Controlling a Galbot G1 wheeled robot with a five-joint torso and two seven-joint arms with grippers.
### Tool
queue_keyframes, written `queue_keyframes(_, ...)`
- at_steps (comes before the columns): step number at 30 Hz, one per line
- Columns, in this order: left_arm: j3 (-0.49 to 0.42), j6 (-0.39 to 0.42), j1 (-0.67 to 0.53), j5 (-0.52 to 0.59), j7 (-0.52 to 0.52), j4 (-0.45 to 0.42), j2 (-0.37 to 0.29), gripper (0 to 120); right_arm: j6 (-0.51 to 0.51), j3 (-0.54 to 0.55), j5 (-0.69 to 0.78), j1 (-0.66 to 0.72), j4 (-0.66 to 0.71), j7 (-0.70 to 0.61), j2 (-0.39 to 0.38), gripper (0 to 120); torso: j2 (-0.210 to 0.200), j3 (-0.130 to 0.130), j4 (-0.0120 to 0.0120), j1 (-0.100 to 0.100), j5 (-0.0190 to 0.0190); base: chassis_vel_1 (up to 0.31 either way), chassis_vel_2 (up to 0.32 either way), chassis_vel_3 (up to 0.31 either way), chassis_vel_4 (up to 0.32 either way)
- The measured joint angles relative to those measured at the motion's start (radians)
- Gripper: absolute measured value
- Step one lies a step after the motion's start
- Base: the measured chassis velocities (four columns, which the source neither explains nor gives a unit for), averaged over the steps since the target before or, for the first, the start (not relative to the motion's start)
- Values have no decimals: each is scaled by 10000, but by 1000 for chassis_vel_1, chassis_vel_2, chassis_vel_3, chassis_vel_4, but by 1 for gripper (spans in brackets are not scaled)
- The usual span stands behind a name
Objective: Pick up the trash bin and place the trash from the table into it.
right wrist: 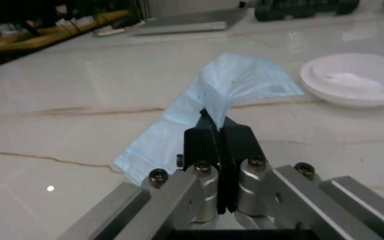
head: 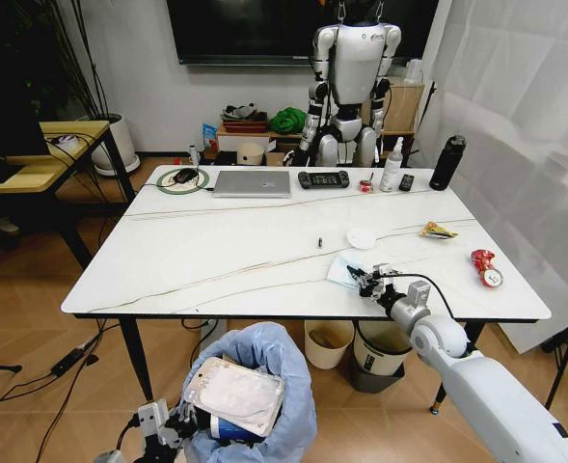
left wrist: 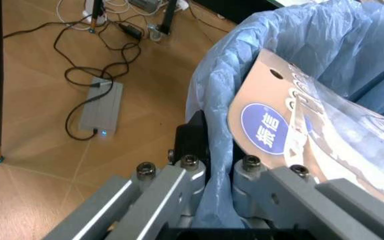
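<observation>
The trash bin (head: 282,359), lined with a puffy light-blue bag (left wrist: 299,45), hangs below the table's near edge. My left gripper (head: 173,422) (left wrist: 212,147) is shut on its rim. A flattened carton (head: 233,395) (left wrist: 279,120) sticks out of it. On the marble table (head: 216,241), my right gripper (head: 368,280) (right wrist: 217,132) is shut on a pale blue tissue (head: 344,272) (right wrist: 239,85) near the front edge. Other trash lies nearby: a round white lid (head: 362,237) (right wrist: 352,80), a yellow wrapper (head: 438,230) and a crushed red can (head: 485,268).
A laptop (head: 253,183), game controller (head: 323,179), spray bottle (head: 392,166) and black bottle (head: 446,162) line the table's far edge. A cream bucket (head: 328,342) and another bin (head: 380,352) stand under the table. A power strip (left wrist: 102,107) lies on the floor.
</observation>
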State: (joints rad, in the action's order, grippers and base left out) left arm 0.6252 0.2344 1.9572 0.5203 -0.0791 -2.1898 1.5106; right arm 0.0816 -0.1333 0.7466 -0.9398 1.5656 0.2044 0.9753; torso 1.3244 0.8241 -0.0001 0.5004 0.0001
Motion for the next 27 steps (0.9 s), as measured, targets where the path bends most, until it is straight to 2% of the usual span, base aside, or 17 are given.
queue_keyframes(6, 22, 6, 19, 29, 8, -2, -22, 0, -432, 164, 940, -633, 1954, 690, -386, 0, 1, -1, 0, 0, -4, 0, 0, 0, 0)
queue_keyframes(9, 23, 14, 29, 31, 23, -43, 8, 0, -739, 846, 1054, -941, 3088, 984, -640, 0, 1, -1, -1, -4, -2, 0, 0, 0, 0)
queue_keyframes(11, 17, 15, 32, 29, 25, -50, 26, 0, -803, 1084, 1054, -977, 3307, 1050, -693, 0, 1, -1, 0, -4, -2, 0, 0, 0, 0)
queue_keyframes(15, 4, 17, 104, -20, 26, -128, 85, 0, -1212, 2758, 773, -884, 3879, 1418, -1006, 0, 0, -1, 1, -3, 0, 0, 0, 0, 0)
queue_keyframes(17, 20, 18, 110, -21, 27, -150, 87, 0, -1240, 2926, 725, -857, 3909, 1447, -1040, 0, 1, -1, 1, -3, 0, 0, 0, 0, 0)
queue_keyframes(20, 169, 50, 132, 20, 47, -319, 78, 0, -1353, 4026, 299, -648, 3966, 1603, -1248, 0, 1, -1, 1, -3, -1, 0, 0, 0, 0)
queue_keyframes(27, 264, 95, 113, 51, 86, -460, 115, 0, -1528, 4808, -221, -615, 3969, 1595, -1576, 0, 1, -1, 1, -2, -1, 0, 0, 0, 0)
